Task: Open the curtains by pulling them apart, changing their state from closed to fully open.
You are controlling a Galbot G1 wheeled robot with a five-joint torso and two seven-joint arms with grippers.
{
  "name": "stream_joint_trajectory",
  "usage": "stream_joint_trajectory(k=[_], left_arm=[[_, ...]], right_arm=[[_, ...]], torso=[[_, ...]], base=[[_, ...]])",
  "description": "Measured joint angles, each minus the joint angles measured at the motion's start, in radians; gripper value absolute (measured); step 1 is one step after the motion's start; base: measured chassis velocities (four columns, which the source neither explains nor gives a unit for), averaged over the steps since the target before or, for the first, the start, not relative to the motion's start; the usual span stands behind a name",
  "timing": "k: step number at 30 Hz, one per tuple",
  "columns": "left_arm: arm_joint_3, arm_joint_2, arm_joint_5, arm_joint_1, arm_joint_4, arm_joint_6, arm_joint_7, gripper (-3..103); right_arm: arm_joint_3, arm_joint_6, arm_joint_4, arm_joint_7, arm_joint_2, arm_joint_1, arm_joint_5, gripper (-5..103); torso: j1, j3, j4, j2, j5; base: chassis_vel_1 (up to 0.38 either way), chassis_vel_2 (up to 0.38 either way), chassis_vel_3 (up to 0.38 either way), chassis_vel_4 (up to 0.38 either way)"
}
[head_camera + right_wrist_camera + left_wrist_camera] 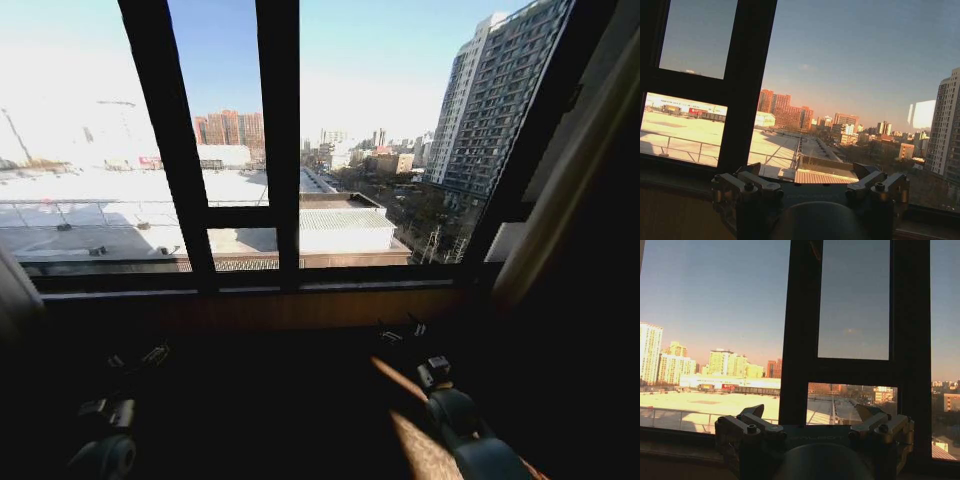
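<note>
The window point(300, 150) stands uncovered across the middle, with the city outside in plain sight. A pale cream strip of curtain point(565, 190) hangs gathered along the right side of the frame. A pale fold of curtain point(14, 300) shows at the far left edge. Both arms are low in shadow below the sill. My left gripper point(140, 360) point(811, 415) is open with nothing between its fingers and points at the glass. My right gripper point(402, 335) point(807, 172) is likewise open and holds nothing. Neither touches any fabric.
Thick dark window mullions point(278, 130) split the glass into panes. A wooden sill point(250, 305) runs beneath the window, just ahead of both grippers. A very dark area point(600, 350) fills the right side past the cream strip.
</note>
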Motion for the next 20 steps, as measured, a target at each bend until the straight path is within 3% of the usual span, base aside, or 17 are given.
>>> stream_joint_trajectory(k=[20], left_arm=[[0.000, 0.000, 0.000, 0.000, 0.000, 0.000, 0.000, 100]], right_arm=[[0.000, 0.000, 0.000, 0.000, 0.000, 0.000, 0.000, 100]], torso=[[-0.001, 0.000, 0.0000, 0.001, 0.0001]], base=[[-0.009, 0.007, 0.017, -0.001]])
